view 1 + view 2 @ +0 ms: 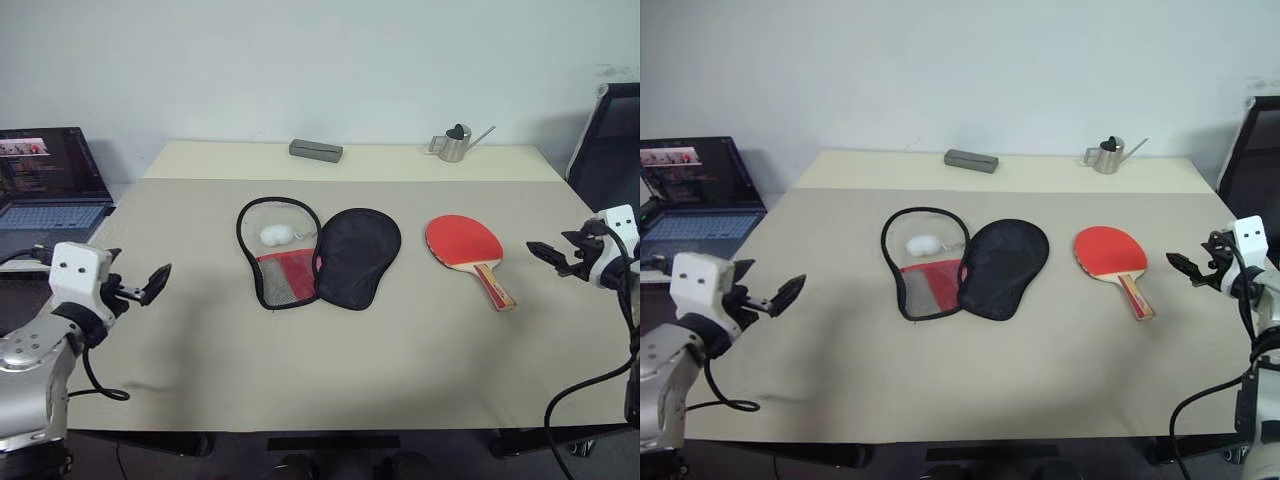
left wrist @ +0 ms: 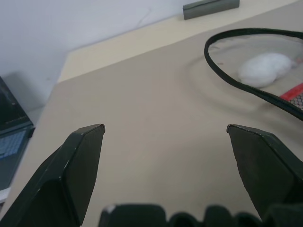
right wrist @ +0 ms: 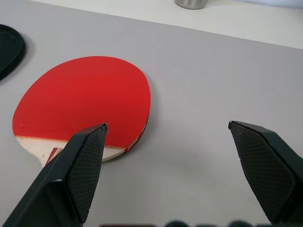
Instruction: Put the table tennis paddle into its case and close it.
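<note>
Bare counter (image 1: 330, 370) ahead of the left gripper (image 2: 163, 137) up to the case (image 1: 320, 255) rim, its jaws apart, table tennis paddle (image 3: 83, 106) just ahead of the right gripper (image 3: 165, 137), bare counter between its jaws

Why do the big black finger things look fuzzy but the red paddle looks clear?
In the right wrist view the fingers sit very near the lens, so they blur; the table tennis paddle lies farther off, sharp. In the left eye view, soft even light and faint shadows.
</note>
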{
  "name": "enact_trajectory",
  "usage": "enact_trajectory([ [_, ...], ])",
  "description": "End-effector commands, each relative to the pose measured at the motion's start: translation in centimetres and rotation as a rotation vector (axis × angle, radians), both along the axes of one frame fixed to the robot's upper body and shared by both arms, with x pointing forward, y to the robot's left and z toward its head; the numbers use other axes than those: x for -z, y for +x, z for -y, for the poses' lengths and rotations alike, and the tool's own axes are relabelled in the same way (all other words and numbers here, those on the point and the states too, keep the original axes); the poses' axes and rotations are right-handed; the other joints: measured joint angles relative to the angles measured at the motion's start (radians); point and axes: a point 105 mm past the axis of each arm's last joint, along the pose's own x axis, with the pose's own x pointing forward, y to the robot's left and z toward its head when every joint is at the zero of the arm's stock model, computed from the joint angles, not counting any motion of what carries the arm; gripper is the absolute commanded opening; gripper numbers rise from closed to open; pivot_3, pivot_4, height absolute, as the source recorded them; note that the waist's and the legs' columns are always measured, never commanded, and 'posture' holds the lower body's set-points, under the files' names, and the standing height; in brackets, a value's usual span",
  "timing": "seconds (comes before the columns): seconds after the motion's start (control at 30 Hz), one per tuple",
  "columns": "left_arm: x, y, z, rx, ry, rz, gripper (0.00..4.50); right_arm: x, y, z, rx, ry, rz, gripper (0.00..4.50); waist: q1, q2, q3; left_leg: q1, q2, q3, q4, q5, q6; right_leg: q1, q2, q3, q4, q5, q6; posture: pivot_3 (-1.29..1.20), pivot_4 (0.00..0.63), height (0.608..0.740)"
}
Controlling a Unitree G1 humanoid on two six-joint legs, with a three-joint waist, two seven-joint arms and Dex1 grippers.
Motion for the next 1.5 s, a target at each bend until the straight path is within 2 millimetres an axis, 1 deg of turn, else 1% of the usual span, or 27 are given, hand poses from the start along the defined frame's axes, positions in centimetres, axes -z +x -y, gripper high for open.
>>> enact_trajectory([
  [0.03, -1.3, 0.5, 0.1, 0.013, 0.023, 0.049, 4.5, -2.4, -0.3, 1.1, 0.021, -0.008, 0.077, 4.49, 0.0, 0.0, 0.0, 0.0, 0.0, 0.0, 0.0, 0.0, 0.0, 0.0, 0.0, 0.0, 0.0, 0.0, 0.0, 0.0, 0.15, 0.74],
  [0.1, -1.2, 0.6, 0.1, 0.015, 0.018, 0.051, 4.5, -2.5, -0.4, 1.1, 0.022, 0.006, 0.085, 4.49, 0.001, 0.0, 0.0, 0.0, 0.0, 0.0, 0.0, 0.0, 0.0, 0.0, 0.0, 0.0, 0.0, 0.0, 0.0, 0.0, 0.15, 0.74],
  [0.23, -1.7, 0.8, 0.3, 0.024, 0.006, 0.067, 4.5, -3.0, -0.1, 0.0, -0.024, 0.025, 0.105, 4.49, 0.001, 0.0, 0.0, 0.0, 0.0, 0.0, 0.0, 0.0, 0.0, 0.0, 0.0, 0.0, 0.0, 0.0, 0.0, 0.0, 0.15, 0.74],
  [0.4, -2.3, 0.0, -0.3, 0.008, -0.016, 0.086, 4.5, -2.8, 0.8, -2.1, -0.075, 0.049, 0.131, 4.49, -0.003, 0.0, 0.0, 0.0, 0.001, 0.0, 0.0, 0.0, 0.0, 0.0, 0.0, 0.0, 0.0, 0.0, 0.0, 0.0, 0.15, 0.74],
  [0.5, -2.4, -0.7, -1.1, -0.007, -0.03, 0.086, 4.5, -2.8, 0.9, -3.3, -0.103, 0.078, 0.148, 4.49, -0.001, 0.0, 0.0, 0.0, 0.001, 0.0, 0.0, -0.001, 0.0, 0.0, 0.001, 0.0, 0.0, 0.0, 0.0, 0.0, 0.15, 0.74],
  [0.57, -2.6, -1.2, -1.4, -0.018, -0.042, 0.083, 4.5, -2.8, 0.7, -3.8, -0.122, 0.083, 0.157, 4.49, 0.001, 0.0, 0.0, 0.0, 0.001, 0.0, 0.0, -0.001, 0.0, -0.001, 0.001, 0.0, 0.0, 0.0, 0.0, 0.0, 0.15, 0.74],
  [0.67, -2.4, -1.4, -1.6, -0.017, -0.038, 0.069, 4.5, -3.0, 0.4, -4.2, -0.139, 0.094, 0.167, 4.49, 0.004, 0.0, 0.0, -0.001, 0.001, 0.0, 0.0, -0.001, 0.0, -0.002, 0.0, 0.001, 0.0, 0.0, 0.0, 0.0, 0.15, 0.74],
  [0.77, -2.6, -1.4, -1.5, -0.01, -0.037, 0.067, 4.5, -2.7, 0.1, -4.9, -0.159, 0.09, 0.166, 4.49, 0.007, -0.001, 0.0, -0.001, 0.001, -0.001, 0.0, -0.001, -0.001, -0.002, 0.0, 0.0, 0.0, 0.0, 0.0, 0.0, 0.15, 0.74],
  [0.93, -2.7, -1.1, -1.3, 0.008, -0.032, 0.06, 4.5, -2.7, 0.1, -5.9, -0.187, 0.1, 0.177, 4.49, 0.004, -0.001, -0.001, -0.001, 0.001, -0.001, 0.0, -0.003, -0.003, -0.002, 0.0, 0.001, 0.0, 0.0, 0.0, 0.0, 0.15, 0.74],
  [1.07, -2.9, -0.6, -0.8, 0.05, -0.039, 0.049, 4.5, -2.9, -0.1, -7.6, -0.26, 0.114, 0.181, 4.49, 0.004, -0.001, 0.0, -0.001, 0.001, -0.001, 0.0, -0.001, 0.0, -0.003, 0.001, 0.001, 0.0, 0.0, 0.0, 0.0, 0.15, 0.74],
  [1.13, -2.7, -0.5, -0.5, 0.067, -0.041, 0.038, 4.5, -3.0, -0.4, -8.5, -0.302, 0.114, 0.178, 4.49, 0.004, -0.001, 0.0, -0.001, 0.001, -0.001, 0.0, -0.001, 0.0, -0.003, 0.001, 0.001, 0.0, 0.0, 0.0, 0.0, 0.15, 0.74],
  [1.27, -2.0, -0.1, 0.6, 0.134, -0.056, 0.001, 4.5, -3.5, -1.4, -10.6, -0.418, 0.112, 0.167, 4.49, 0.004, -0.001, 0.0, -0.002, 0.001, -0.001, 0.0, -0.001, 0.0, -0.003, 0.001, 0.001, 0.0, 0.0, 0.001, 0.0, 0.15, 0.74],
  [1.37, -1.3, 0.4, 1.7, 0.182, -0.085, -0.025, 4.5, -3.4, -2.2, -13.0, -0.529, 0.067, 0.141, 4.49, 0.004, -0.001, 0.0, -0.002, 0.001, -0.001, 0.0, -0.001, -0.001, -0.004, 0.001, 0.001, 0.0, 0.0, 0.001, 0.0, 0.15, 0.74],
  [1.4, -1.2, 0.5, 1.9, 0.188, -0.093, -0.029, 4.5, -3.3, -2.4, -13.4, -0.548, 0.054, 0.135, 4.49, 0.004, -0.001, 0.0, -0.002, 0.001, -0.001, 0.0, -0.002, -0.001, -0.004, 0.001, 0.001, 0.0, 0.0, 0.001, 0.0, 0.15, 0.74],
  [1.5, -0.4, 1.0, 2.8, 0.212, -0.113, -0.045, 4.5, -3.4, -2.8, -15.5, -0.61, 0.054, 0.137, 4.49, 0.005, -0.001, -0.001, -0.002, 0.001, -0.001, 0.0, -0.004, -0.004, -0.004, 0.001, 0.001, 0.0, 0.0, 0.001, 0.0, 0.15, 0.74],
])
